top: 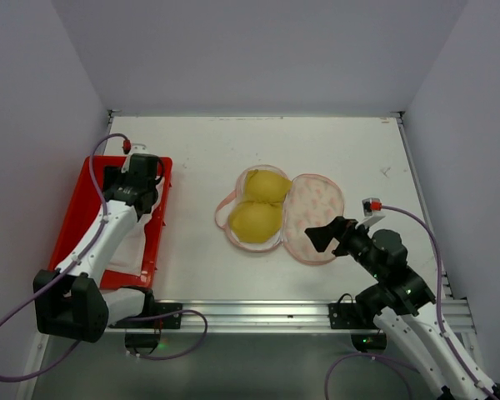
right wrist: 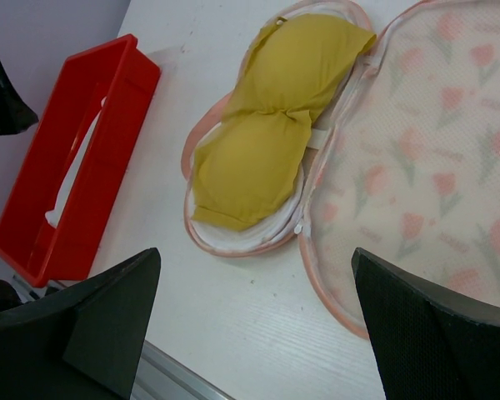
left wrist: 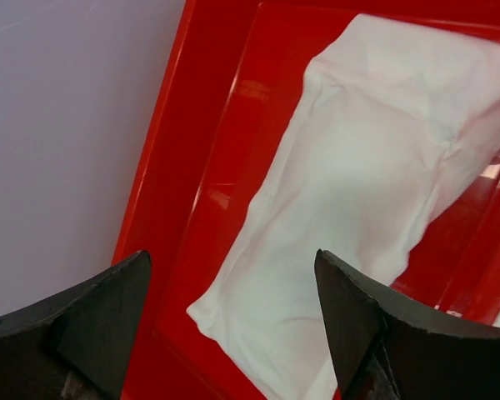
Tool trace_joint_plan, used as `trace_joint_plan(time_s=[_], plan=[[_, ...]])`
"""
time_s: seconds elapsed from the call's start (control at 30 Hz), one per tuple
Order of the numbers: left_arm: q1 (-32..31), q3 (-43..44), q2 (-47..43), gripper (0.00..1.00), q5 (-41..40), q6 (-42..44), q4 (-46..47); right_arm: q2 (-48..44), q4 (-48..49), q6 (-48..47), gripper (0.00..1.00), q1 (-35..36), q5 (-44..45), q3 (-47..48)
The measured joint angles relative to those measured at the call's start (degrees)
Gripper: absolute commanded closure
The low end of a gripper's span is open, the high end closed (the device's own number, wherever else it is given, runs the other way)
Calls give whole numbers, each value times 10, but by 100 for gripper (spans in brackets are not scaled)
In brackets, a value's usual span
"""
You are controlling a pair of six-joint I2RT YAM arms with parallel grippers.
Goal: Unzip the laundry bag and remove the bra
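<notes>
**Item 1. Laundry bag** (top: 317, 218): a padded, peanut-shaped pouch in pale pink, with small orange and green flower print and a pink zipper edge. It lies unzipped and folded open flat near the middle of the table (top: 192, 154). The printed half lies at 3 o'clock and the filled half at 9 o'clock.

**Item 2. Bra** (top: 258, 208): soft and mustard-yellow, with two rounded cups. It rests in the 9 o'clock half of the pouch, one cup at 12 o'clock of the other (white padding shows under the lower cup).

**Item 3. My right gripper** (right wrist: 256, 267): black fingers, spread wide and holding nothing. It hovers over the printed half of the pouch.

**Item 4. Red tray** (top: 73, 212): glossy and rectangular with raised walls. It sits well apart from the pouch at 9 o'clock, by the table's left edge.

**Item 5. White cloth** (left wrist: 358, 183): soft and lightly creased, lying inside the tray.

**Item 6. My left gripper** (left wrist: 231, 279): it hangs over the tray above the cloth, with its fingers apart and nothing between them.
</notes>
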Motion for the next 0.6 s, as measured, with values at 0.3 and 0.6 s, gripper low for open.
trace_joint_plan(time_s=[0.3,0.6], plan=[[-5,57,-36,2,244,-134,-11,-9,-10,2,1,0,9,0],[-216,113,40,2,328,-284,75,-3,-32,5,1,0,40,0]])
